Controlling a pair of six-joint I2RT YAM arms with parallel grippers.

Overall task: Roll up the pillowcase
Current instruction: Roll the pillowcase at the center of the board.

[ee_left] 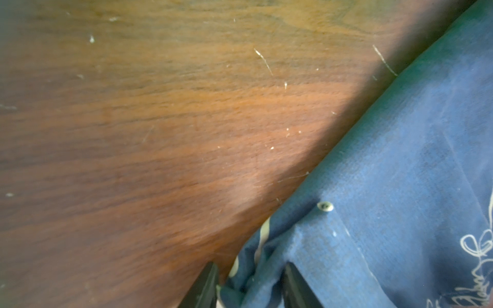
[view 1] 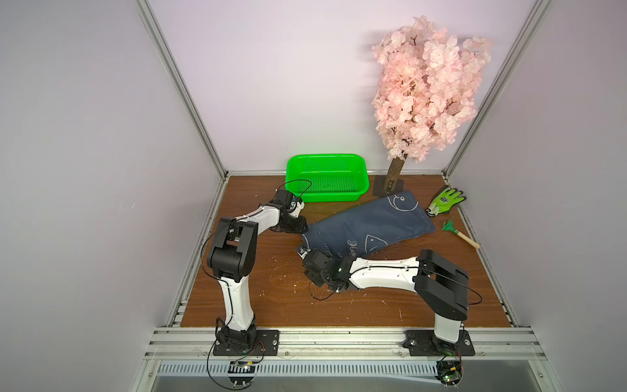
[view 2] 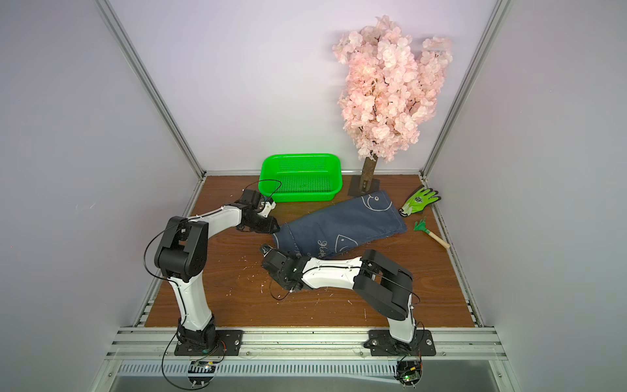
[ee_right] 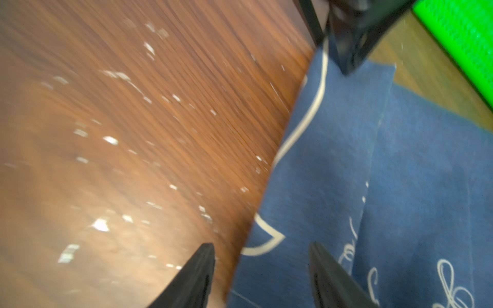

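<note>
Pillowcase (view 1: pixel 369 224), navy with white fish outlines and script, lies slanted mid-desk (view 1: pixel 271 298). Behind it are a green basket (view 1: pixel 325 176) and a pink tree (view 1: pixel 427 88); by its far end, a glove (view 1: pixel 444 202) and a rake (view 1: pixel 459 232). The right arm (view 1: pixel 383 271) hides its near edge. The left hand (ee_left: pixel 249 266) straddles a bunched corner, grip unclear. The right hand (ee_right: pixel 262 248) is spread across the cloth's edge. The right wrist view is blurred.

Twin white-and-black robot arms on flat black base plates (view 1: pixel 269 342).
The left arm (view 1: pixel 235 298) and right arm (view 1: pixel 383 271) have glossy white shells dotted with small screws, boxy matte-black joint housings and thin black cables (view 1: pixel 298 181) looping loose. The left gripper (ee_left: pixel 250 264) and right gripper (ee_right: pixel 262 244) end in tapered black fingers (ee_right: pixel 194 277).
</note>
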